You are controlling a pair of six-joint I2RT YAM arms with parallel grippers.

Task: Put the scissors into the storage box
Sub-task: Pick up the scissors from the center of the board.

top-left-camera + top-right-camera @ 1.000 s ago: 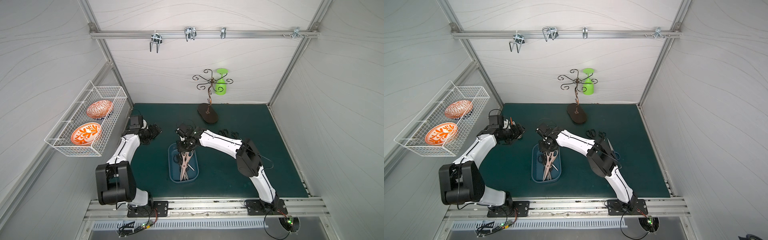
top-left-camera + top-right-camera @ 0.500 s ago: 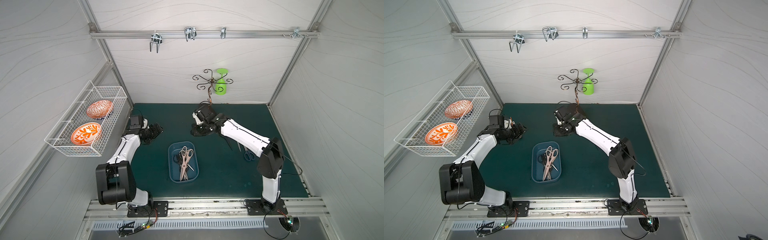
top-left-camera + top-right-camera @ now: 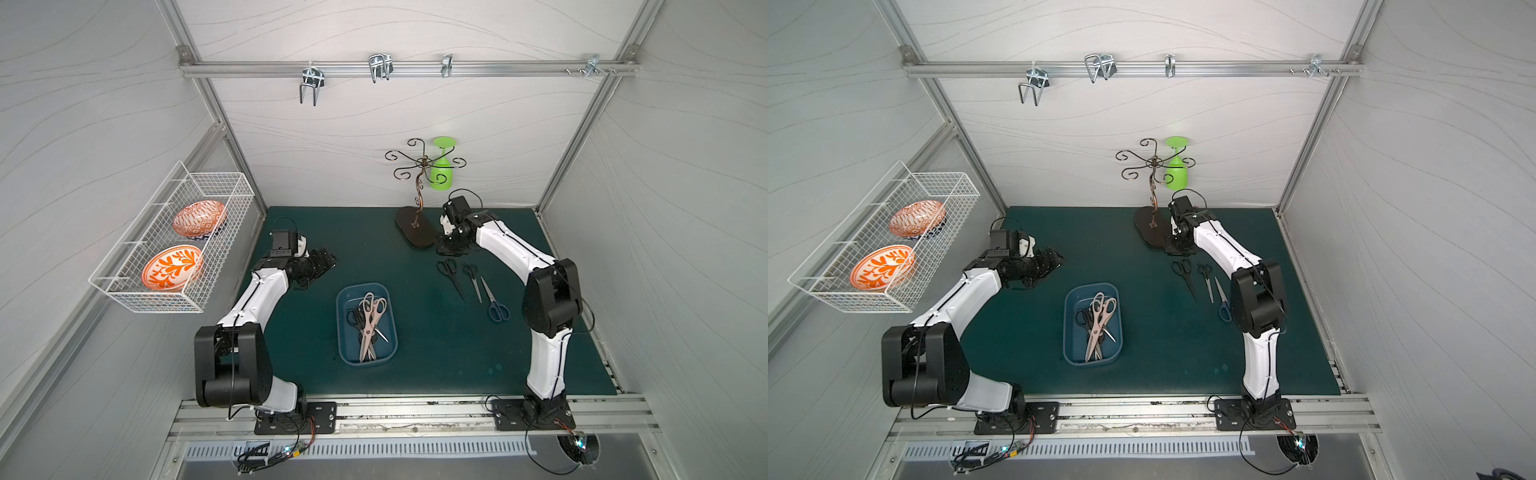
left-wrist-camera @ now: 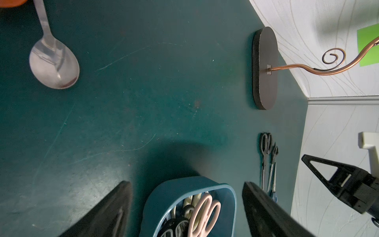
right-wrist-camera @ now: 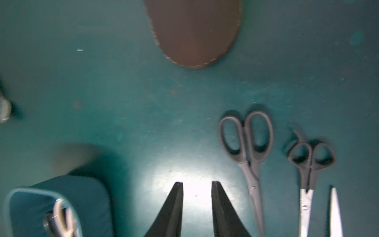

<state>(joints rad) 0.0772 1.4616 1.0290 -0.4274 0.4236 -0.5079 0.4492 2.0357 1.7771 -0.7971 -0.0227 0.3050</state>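
scissors (image 3: 369, 321) lie in the storage box (image 3: 386, 351); three pairs (image 3: 470, 269) lie on mat (image 3: 436, 345)

The storage box (image 3: 338, 328) lies left of three scissors (image 3: 473, 282) (stand (image 3: 415, 232) behind them).

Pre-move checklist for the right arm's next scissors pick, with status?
1. Right end effector empty: ok, jaws apart, nothing between.
2. Targets on mat: ok, large black-handled pair, small black-handled pair and blue-handled pair lie side by side.
3. Storage box top unobstructed: ok, pink shears and others inside.
4. Clearance from stand base: cannot tell, it sits close by.
5. Left end effector out of the way: ok, open, off to the side.
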